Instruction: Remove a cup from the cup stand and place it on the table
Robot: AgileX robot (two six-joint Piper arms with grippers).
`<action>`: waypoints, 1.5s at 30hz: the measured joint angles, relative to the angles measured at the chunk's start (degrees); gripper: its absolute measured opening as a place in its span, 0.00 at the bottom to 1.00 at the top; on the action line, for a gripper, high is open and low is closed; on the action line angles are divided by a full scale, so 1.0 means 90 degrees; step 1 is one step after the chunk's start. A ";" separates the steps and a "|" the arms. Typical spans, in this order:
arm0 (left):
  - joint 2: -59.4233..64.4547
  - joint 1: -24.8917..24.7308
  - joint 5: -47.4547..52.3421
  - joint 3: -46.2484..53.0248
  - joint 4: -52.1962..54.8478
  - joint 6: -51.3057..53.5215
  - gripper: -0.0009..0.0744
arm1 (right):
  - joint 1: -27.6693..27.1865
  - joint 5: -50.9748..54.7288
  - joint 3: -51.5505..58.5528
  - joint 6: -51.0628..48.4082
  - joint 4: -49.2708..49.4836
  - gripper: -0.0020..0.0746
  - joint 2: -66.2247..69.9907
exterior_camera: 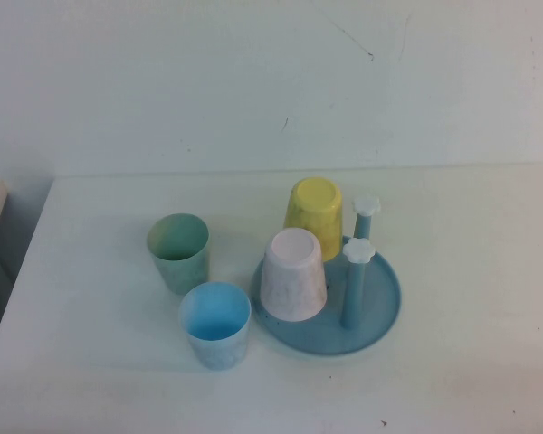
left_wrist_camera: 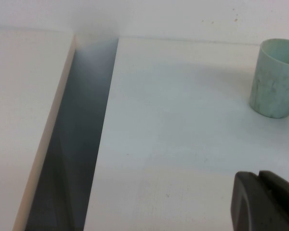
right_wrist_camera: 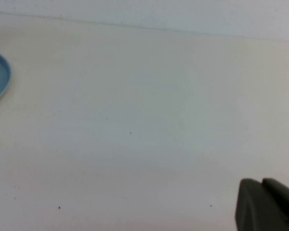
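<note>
White table [exterior_camera: 471,253] bears the cup [exterior_camera: 292,274] inverted on the cup stand [exterior_camera: 380,316], both pincers closed and empty.

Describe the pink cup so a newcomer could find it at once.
On the white table find the round blue cup stand. The pink cup sits upside down on its near left part, before the inverted yellow cup. It alone is pale pink and speckled. The left gripper and right gripper hover elsewhere over the table.
</note>
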 joint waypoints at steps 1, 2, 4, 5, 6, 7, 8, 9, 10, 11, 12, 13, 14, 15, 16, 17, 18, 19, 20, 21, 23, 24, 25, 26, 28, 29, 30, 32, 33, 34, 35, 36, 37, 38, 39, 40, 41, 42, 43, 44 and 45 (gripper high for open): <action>0.0000 0.0000 0.0000 0.0000 0.0000 0.0000 0.01 | 0.0000 0.0000 0.0000 0.0000 0.0000 0.02 0.0000; 0.0000 0.0000 0.0000 0.0000 0.0000 0.0000 0.01 | 0.0000 0.0000 0.0000 0.0000 0.0000 0.02 0.0000; 0.0000 0.0000 0.0000 0.0000 0.0000 0.0000 0.01 | 0.0000 0.0000 0.0000 0.0000 0.0000 0.02 0.0000; 0.0000 0.0000 -0.0028 0.0000 0.0000 0.0000 0.01 | 0.0000 -0.0012 0.0000 0.0000 0.0000 0.02 0.0000; 0.0000 0.0000 -0.0057 0.0000 0.0000 0.0000 0.01 | 0.0000 -0.0021 0.0000 0.0000 0.0000 0.02 0.0000; 0.0000 0.0000 -0.0152 0.0013 0.0000 0.0000 0.01 | 0.0000 -0.0070 0.0000 0.0000 -0.0005 0.02 0.0000; 0.0000 0.0000 -0.0298 0.0028 0.0000 0.0000 0.01 | 0.0000 -0.0127 0.0011 0.0000 -0.0005 0.02 0.0000; 0.0000 0.0000 -0.0432 0.0038 0.0000 0.0000 0.01 | 0.0000 -0.0220 0.0009 -0.0012 -0.0005 0.02 0.0000; 0.0000 0.0000 -0.0657 0.0038 0.0000 -0.0013 0.01 | 0.0000 -0.0377 0.0009 -0.0012 -0.0005 0.02 0.0000; 0.0000 0.0000 -0.0943 0.0038 0.0000 -0.0013 0.01 | 0.0000 -0.0594 0.0009 -0.0012 -0.0005 0.02 0.0000; 0.0000 0.0000 -0.1258 0.0038 0.0000 -0.0013 0.01 | 0.0000 -0.0802 0.0009 -0.0012 -0.0005 0.02 0.0000; 0.0000 0.0000 -0.1589 0.0038 0.0000 -0.0013 0.01 | 0.0000 -0.1091 0.0009 -0.0012 -0.0005 0.02 0.0000; 0.0000 0.0000 -0.1927 0.0038 0.0000 -0.0013 0.01 | 0.0000 -0.1408 0.0009 -0.0012 -0.0005 0.02 0.0000; 0.0000 0.0000 -0.2183 0.0038 0.0000 -0.0013 0.01 | 0.0000 -0.1670 0.0009 -0.0012 -0.0005 0.02 0.0000; 0.0000 0.0000 -0.2477 0.0038 0.0000 -0.0013 0.01 | 0.0000 -0.1992 0.0009 -0.0012 -0.0015 0.02 0.0000; 0.0000 0.0000 -0.2727 0.0038 0.0000 -0.0013 0.01 | 0.0000 -0.2307 0.0009 -0.0012 -0.0015 0.02 0.0000; 0.0000 0.0000 -0.2889 0.0038 0.0000 -0.0013 0.01 | 0.0000 -0.2523 0.0009 -0.0012 -0.0019 0.02 0.0000; 0.0000 0.0000 -0.3049 0.0038 0.0000 -0.0013 0.01 | 0.0000 -0.2779 0.0009 -0.0012 -0.0019 0.02 0.0000; 0.0000 0.0000 -0.3151 0.0038 0.0000 -0.0013 0.01 | 0.0000 -0.3013 0.0009 -0.0012 -0.0030 0.02 0.0000; 0.0000 0.0000 -0.3204 0.0038 0.0000 -0.0013 0.01 | 0.0000 -0.3216 0.0009 -0.0012 -0.0030 0.02 0.0000; 0.0000 0.0000 -0.3249 0.0038 0.0000 -0.0013 0.01 | 0.0000 -0.3487 0.0009 -0.0012 -0.0030 0.02 0.0000; 0.0000 0.0000 -0.3264 0.0038 0.0000 -0.0013 0.01 | 0.0000 -0.3546 0.0009 -0.0012 -0.0030 0.02 0.0000; 0.0000 0.0000 -0.3277 0.0038 0.0000 0.0000 0.01 | 0.0000 -0.3575 0.0009 -0.0012 -0.0030 0.02 0.0000; 0.0000 0.0000 -0.3288 0.0038 0.0000 0.0000 0.01 | 0.0000 -0.3603 0.0009 -0.0012 -0.0030 0.02 0.0000; 0.0000 0.0000 -0.3288 0.0038 0.0000 -0.0058 0.01 | 0.0000 -0.3666 0.0009 -0.0036 -0.0030 0.02 0.0000; 0.0000 0.0000 -0.3288 0.0038 0.0000 -0.0132 0.01 | 0.0000 -0.3704 0.0009 -0.0074 -0.0030 0.02 0.0000; 0.0000 0.0000 -0.3288 0.0038 0.0000 -0.0211 0.01 | 0.0000 -0.3764 0.0009 -0.0112 -0.0030 0.02 0.0000; 0.0000 0.0000 -0.3288 0.0038 0.0000 -0.0462 0.01 | 0.0000 -0.3808 0.0009 -0.0134 -0.0030 0.02 0.0000; 0.0000 0.0000 -0.3288 0.0038 0.0000 -0.0554 0.01 | 0.0000 -0.3808 0.0009 -0.0134 -0.0030 0.02 0.0000; 0.0000 0.0000 -0.3276 0.0038 0.0000 -0.0699 0.01 | 0.0000 -0.3780 0.0009 -0.0134 -0.0030 0.02 0.0000; 0.0000 0.0000 -0.3203 0.0038 0.0000 -0.0855 0.01 | 0.0000 -0.3650 0.0009 -0.0134 -0.0030 0.02 0.0000; 0.0000 0.0000 -0.3064 -0.0010 0.0000 -0.0960 0.01 | 0.0000 -0.3454 -0.0052 -0.0134 -0.0030 0.02 0.0000; 0.0000 0.0000 -0.2807 -0.0126 0.0000 -0.1053 0.01 | 0.0000 -0.3145 -0.0161 -0.0134 -0.0030 0.02 0.0000; 0.0000 0.0000 -0.2568 -0.0313 0.0000 -0.1099 0.01 | 0.0000 -0.2822 -0.0317 -0.0134 -0.0030 0.02 0.0000; 0.0000 0.0000 -0.2214 -0.0549 0.0000 -0.1127 0.01 | 0.0000 -0.2497 -0.0472 -0.0108 -0.0030 0.02 0.0000; 0.0000 0.0000 -0.1834 -0.0811 0.0000 -0.1127 0.01 | 0.0000 -0.2168 -0.0687 -0.0110 -0.0030 0.02 0.0000; 0.0000 0.0000 -0.1419 -0.1074 0.0000 -0.1116 0.01 | 0.0000 -0.1844 -0.0909 -0.0094 -0.0030 0.02 0.0000; 0.0000 0.0000 -0.0992 -0.1281 0.0000 -0.1069 0.01 | 0.0000 -0.1577 -0.1132 -0.0094 -0.0030 0.02 0.0000; 0.0000 0.0000 -0.0567 -0.1536 0.0000 -0.0984 0.01 | 0.0000 -0.1234 -0.1340 -0.0094 -0.0030 0.02 0.0000; 0.0064 0.0000 -0.0146 -0.1772 0.0000 -0.0891 0.01 | 0.0000 -0.0888 -0.1535 -0.0094 -0.0030 0.02 0.0000; 0.0158 0.0000 0.0177 -0.1949 0.0000 -0.0791 0.01 | 0.0000 -0.0611 -0.1680 -0.0133 -0.0030 0.02 0.0000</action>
